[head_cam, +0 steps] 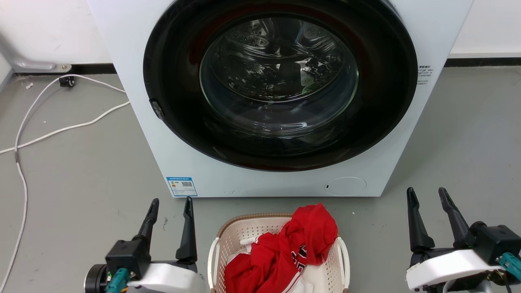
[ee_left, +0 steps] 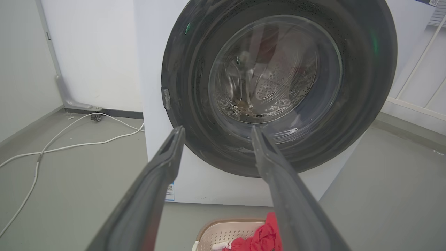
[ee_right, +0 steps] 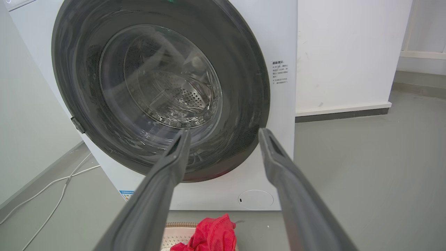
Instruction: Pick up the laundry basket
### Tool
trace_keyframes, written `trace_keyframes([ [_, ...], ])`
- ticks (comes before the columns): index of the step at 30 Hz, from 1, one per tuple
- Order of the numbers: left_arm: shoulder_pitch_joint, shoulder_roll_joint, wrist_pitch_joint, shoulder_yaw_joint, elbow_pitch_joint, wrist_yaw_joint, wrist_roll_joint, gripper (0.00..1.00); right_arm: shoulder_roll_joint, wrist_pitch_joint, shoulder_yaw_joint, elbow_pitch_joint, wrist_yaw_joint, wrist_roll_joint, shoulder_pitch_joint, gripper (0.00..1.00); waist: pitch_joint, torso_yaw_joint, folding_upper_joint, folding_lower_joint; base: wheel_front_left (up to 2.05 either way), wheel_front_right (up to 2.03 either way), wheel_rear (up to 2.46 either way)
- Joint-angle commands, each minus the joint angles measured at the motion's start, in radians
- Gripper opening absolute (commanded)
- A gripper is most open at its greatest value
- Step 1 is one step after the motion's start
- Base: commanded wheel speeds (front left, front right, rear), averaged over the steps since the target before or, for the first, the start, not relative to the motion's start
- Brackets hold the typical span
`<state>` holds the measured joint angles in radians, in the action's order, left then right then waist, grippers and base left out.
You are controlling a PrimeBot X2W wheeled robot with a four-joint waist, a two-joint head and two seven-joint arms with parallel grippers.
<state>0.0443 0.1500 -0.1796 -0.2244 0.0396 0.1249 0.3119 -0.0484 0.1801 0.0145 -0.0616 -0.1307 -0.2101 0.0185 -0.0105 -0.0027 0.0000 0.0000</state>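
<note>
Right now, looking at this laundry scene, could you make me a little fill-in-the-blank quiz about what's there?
The garment heaped in the laundry basket is ____.
Rather than shut, the left gripper and the right gripper are both ____.
The cable on the floor beside the washing machine is ____.
In the head view, the basket stands ____ the two grippers.
Missing words: red; open; white; between.

I count one washing machine (head_cam: 281, 81), one laundry basket (head_cam: 244, 232), one red garment (head_cam: 285, 252), two claws, left claw (head_cam: 171, 200), right claw (head_cam: 426, 190)
</note>
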Motion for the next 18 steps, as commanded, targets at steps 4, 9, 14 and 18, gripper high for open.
trace_keyframes([
  [4, -0.005, 0.020, -0.015, -0.034, 0.011, 0.020, -0.039, 1.00, -0.003, 0.015, -0.004, 0.019, 0.000, 0.044, 0.002, 1.00, 0.000, 0.000, 0.0000, 0.0000, 0.00, 0.00, 0.00],
  [9, 0.004, 0.018, -0.027, -0.050, 0.007, 0.011, -0.038, 1.00, -0.003, 0.026, -0.006, 0.025, 0.000, 0.081, 0.009, 1.00, 0.001, 0.002, 0.0000, 0.0000, 0.00, 0.00, 0.00],
  [14, 0.022, -0.012, -0.038, -0.008, 0.004, -0.028, -0.024, 1.00, -0.003, 0.035, -0.005, 0.028, 0.000, 0.107, 0.013, 1.00, 0.002, 0.002, 0.0000, 0.0000, 0.00, 0.00, 0.00],
  [18, 0.032, -0.031, -0.046, 0.021, -0.002, -0.074, -0.054, 1.00, -0.003, 0.044, -0.004, 0.029, 0.000, 0.126, 0.016, 1.00, 0.001, 0.002, 0.0000, 0.0000, 0.00, 0.00, 0.00],
])
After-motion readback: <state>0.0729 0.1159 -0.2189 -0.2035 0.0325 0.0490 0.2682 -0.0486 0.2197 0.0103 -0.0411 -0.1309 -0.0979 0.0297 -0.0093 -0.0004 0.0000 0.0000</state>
